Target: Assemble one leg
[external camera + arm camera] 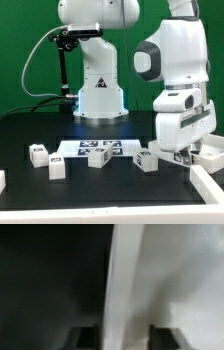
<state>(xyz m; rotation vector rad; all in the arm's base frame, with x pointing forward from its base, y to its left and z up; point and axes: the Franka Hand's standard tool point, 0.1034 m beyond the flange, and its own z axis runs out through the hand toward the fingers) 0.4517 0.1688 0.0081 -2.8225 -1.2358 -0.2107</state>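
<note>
Four white legs with black-and-white tags lie on the black table in the exterior view: one at the far left [38, 153], one in front of it [57, 167], one near the middle [148, 160] and one to the right of that. My gripper [189, 156] is down at the exterior view's right, over the left edge of the large white panel [212, 185]. In the wrist view the panel's raised rim [127, 286] is between my two fingertips [88, 338], and the right finger does not touch it yet. The gripper [126, 338] is closing on that rim. No leg is in the gripper.
The marker board [100, 150] lies flat between the legs. The arm's white base [98, 95] stands behind it. A white part [2, 180] shows at the left edge. A green wall is at the back.
</note>
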